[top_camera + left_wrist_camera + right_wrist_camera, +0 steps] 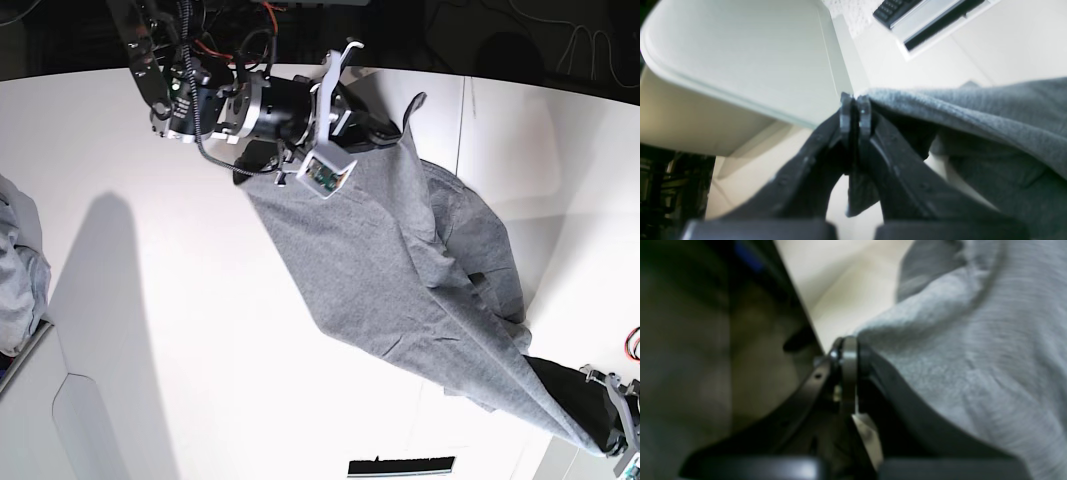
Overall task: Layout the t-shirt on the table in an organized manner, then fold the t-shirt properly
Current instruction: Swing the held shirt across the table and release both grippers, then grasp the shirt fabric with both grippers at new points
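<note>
At five o'clock of the base view, nearest the camera: pinches a corner of the t-shirt (pixel 400 270) in the left gripper (pixel 855 110), jaws pressed together on the dark-looking knit, with a flap of cloth hanging below the fingers. Holds this corner lifted, well above the table (pixel 150 300).

From there toward twelve o'clock: runs as one long diagonal band of grey fabric, partly stretched, partly resting on the white top, with loose folds bunched along the three o'clock side. Lies not yet flat – neckline and sleeves not clearly readable.

At twelve o'clock, farthest away: meets the right gripper (pixel 848 346) at the upper end of the shirt. Shows there two jaws very near to each other, the cloth draped against one finger; cannot tell from the blurred wrist view whether any fabric is really pinched between them.

At nine o'clock, well apart: only a paler bundle of cloth (pixel 12 270), not part of this job.

Judged as the layout step, spreading before any fold. Calls next for lowering the cloth evenly and pulling the bunched side out – carefully, because losing the far corner would collapse the stretch.
</note>
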